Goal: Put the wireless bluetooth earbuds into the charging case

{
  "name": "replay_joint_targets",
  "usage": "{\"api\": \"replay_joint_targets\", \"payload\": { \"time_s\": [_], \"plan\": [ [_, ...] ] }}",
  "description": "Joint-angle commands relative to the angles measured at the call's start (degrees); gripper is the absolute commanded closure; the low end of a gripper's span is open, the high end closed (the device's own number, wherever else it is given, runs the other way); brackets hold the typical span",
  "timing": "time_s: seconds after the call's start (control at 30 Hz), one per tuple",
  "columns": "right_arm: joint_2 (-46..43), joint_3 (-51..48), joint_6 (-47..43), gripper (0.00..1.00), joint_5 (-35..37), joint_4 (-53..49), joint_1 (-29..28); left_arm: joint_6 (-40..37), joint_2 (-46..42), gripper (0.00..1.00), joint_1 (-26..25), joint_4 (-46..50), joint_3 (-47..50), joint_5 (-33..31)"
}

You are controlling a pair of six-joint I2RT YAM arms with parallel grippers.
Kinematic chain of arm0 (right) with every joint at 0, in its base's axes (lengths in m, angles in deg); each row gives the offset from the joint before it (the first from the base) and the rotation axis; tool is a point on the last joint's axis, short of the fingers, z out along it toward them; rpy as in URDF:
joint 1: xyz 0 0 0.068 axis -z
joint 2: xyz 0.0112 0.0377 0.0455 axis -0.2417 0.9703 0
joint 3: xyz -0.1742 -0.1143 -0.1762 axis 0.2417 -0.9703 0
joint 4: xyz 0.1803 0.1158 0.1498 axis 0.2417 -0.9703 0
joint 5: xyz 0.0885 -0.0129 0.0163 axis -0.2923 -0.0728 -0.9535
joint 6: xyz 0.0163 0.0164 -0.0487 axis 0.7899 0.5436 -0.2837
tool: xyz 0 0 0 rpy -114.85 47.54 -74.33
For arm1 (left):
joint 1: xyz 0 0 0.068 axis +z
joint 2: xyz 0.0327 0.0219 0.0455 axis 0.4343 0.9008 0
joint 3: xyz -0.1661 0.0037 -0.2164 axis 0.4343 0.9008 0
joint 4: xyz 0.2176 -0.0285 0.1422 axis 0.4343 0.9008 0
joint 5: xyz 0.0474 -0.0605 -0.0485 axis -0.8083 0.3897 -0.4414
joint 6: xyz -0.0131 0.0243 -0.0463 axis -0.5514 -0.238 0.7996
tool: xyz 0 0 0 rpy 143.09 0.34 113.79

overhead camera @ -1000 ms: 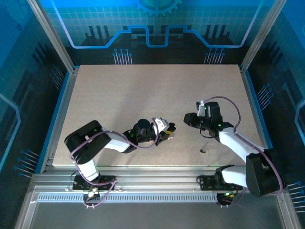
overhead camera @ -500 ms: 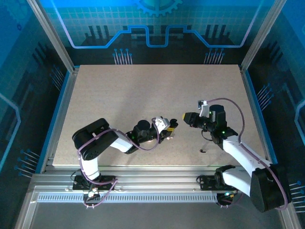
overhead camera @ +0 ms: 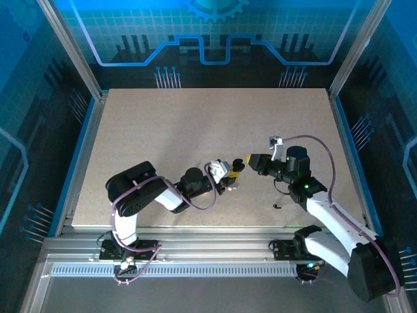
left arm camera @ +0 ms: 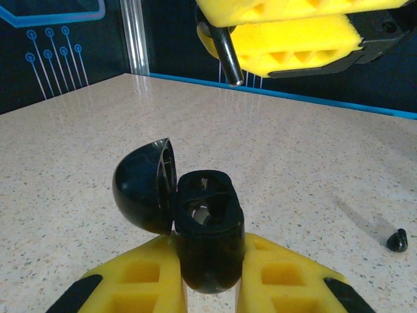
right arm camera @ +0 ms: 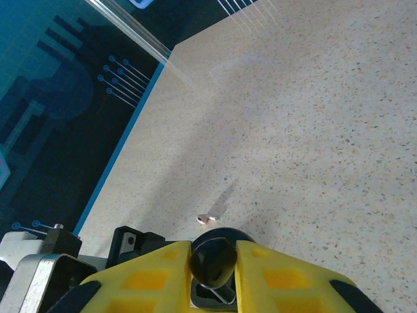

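Over the worktop (overhead camera: 195, 130), top view: left pincer (overhead camera: 233, 173) and right pincer (overhead camera: 250, 160) tip to tip, nearly touching. Loose black earbud (overhead camera: 278, 206) lies on the worktop behind the right pincer, toward the arm bases, well apart from both.

Left wrist: left pincer (left arm camera: 208, 267) clamped on the charging case (left arm camera: 207, 222), case upright between the pads, lid (left arm camera: 143, 189) hinged open to its left, sockets facing up. Right pincer (left arm camera: 281, 23) hangs above and ahead of the case, a silver stem (left arm camera: 229, 52) sticking down from it. Loose black earbud (left arm camera: 397, 240) far right on the worktop.

Right wrist: right pincer (right arm camera: 213, 267) closed on the held black earbud (right arm camera: 212, 258), round body between the pads. Whitish-pink earbud (right arm camera: 207, 219) lies on the worktop just ahead of the tips.
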Motion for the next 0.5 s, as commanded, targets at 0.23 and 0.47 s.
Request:
{"api": "replay_joint_targets", "payload": {
  "time_s": [0.23,0.47],
  "plan": [
    [1.1,2.0,0.7,0.77,2.0,3.1,-3.1,-2.2,-1.3,0.92,-0.4,-3.3,-1.1,-1.9],
    [3.3,2.9,1.1,0.77,2.6,3.9,-4.5,-1.5,-2.0,0.92,-0.4,-3.3,-1.8,-2.4]
  ]
}}
